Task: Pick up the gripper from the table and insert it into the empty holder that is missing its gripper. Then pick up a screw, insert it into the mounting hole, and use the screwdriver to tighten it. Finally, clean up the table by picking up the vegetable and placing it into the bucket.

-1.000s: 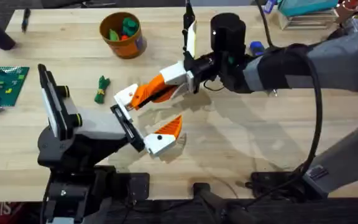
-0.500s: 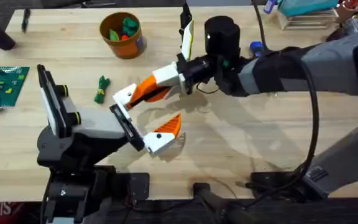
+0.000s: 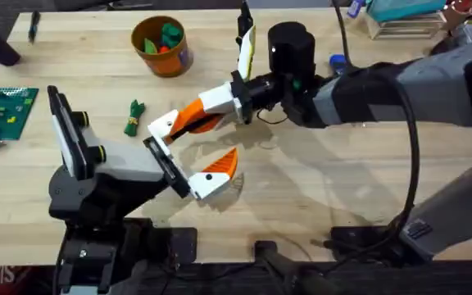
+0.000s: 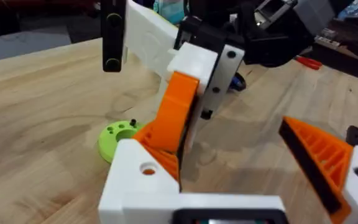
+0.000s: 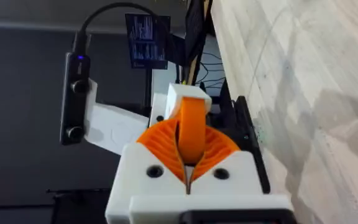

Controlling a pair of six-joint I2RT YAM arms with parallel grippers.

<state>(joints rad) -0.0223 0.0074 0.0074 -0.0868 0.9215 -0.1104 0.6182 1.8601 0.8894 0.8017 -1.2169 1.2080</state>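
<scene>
- Nearest me, the left gripper [image 3: 188,152] sits low over the table [image 3: 342,172], fingers spread wide; one is the white holder [image 3: 164,127], the other carries an orange pad [image 3: 224,166].
- The right gripper [image 3: 195,119] reaches across, clamped on the orange gripper [image 3: 191,117], whose base sits in the holder.
- A lime-green disc [image 4: 118,135] lies just beyond.
- Farther left, the vegetable [image 3: 133,117] lies on the wood.
- At the far edge stands the bucket [image 3: 162,45].
</scene>
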